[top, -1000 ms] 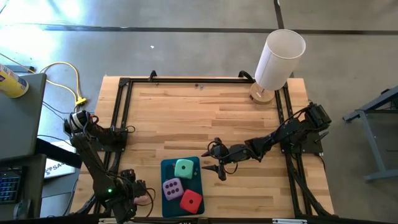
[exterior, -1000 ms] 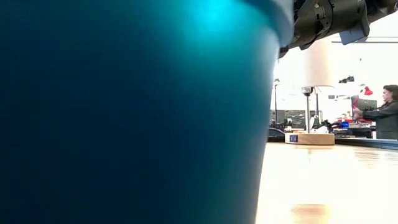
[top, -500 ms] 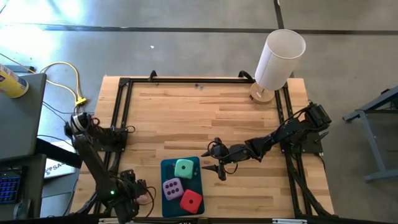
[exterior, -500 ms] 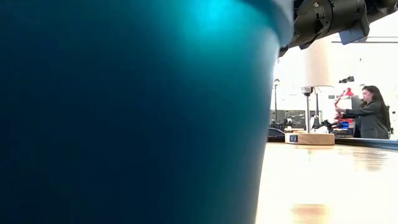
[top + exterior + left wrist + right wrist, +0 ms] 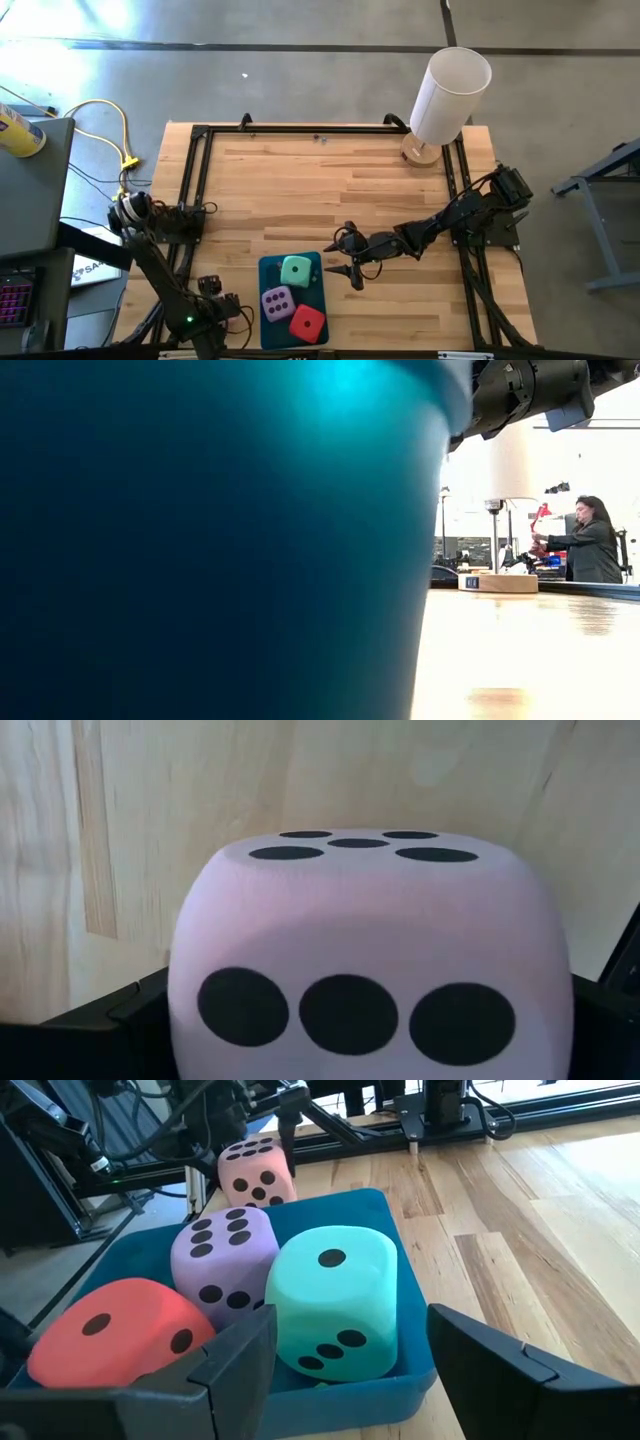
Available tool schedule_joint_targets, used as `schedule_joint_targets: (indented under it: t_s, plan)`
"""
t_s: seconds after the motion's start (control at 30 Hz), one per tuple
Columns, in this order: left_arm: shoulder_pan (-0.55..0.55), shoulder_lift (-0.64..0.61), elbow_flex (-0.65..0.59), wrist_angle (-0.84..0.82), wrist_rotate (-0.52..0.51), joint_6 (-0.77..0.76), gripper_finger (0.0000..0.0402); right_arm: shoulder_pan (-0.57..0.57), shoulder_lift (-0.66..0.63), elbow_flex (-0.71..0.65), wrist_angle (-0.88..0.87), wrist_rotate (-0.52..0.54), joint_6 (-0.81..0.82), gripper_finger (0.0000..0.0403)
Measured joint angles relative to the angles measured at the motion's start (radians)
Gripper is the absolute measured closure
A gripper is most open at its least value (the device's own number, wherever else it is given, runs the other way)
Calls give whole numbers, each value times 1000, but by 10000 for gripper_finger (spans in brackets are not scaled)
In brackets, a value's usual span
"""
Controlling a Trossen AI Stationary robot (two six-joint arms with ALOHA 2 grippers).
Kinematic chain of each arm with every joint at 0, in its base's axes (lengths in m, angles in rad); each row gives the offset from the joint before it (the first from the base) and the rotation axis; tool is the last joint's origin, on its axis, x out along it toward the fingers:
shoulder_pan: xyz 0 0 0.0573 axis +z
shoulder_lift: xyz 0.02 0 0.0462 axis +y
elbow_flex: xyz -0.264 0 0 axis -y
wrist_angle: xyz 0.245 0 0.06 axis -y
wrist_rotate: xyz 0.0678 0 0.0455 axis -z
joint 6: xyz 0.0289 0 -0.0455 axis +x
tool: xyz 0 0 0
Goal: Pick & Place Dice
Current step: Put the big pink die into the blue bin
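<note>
Beside the teal tray [image 5: 405, 1230], off its left edge, the left gripper [image 5: 262, 1115] is open around the pale pink die [image 5: 370, 955] — soft, light foam, best pinched across opposite flat faces — while right gripper [image 5: 340, 252] hovers spread just right of the tray.

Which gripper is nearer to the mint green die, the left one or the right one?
The right gripper is nearer: it hangs open just beside the tray, next to the mint green die. The left gripper is on the tray's far side, open around the pale pink die.
</note>
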Motion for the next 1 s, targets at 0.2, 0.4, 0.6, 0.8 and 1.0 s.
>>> schedule_joint_targets:
  t_s: [0.2, 0.4, 0.6, 0.8, 1.0]
  plan:
    - [3, 0, 0, 1, -21, 32, 1, 0, 0, 0, 1, 0, 0, 153]
    - [9, 0, -1, 0, -81, 76, 1, 0, 0, 0, 4, 0, 8, 153]
    - [32, -1, -2, 1, -98, 176, 4, 0, 0, 0, 26, 0, 8, 153]
    - [84, -58, -3, -1, -105, 289, 5, 1, 0, 0, 26, 0, 9, 153]
    - [134, -164, -2, 6, -105, 373, 5, 1, 0, 0, 26, 0, 11, 153]
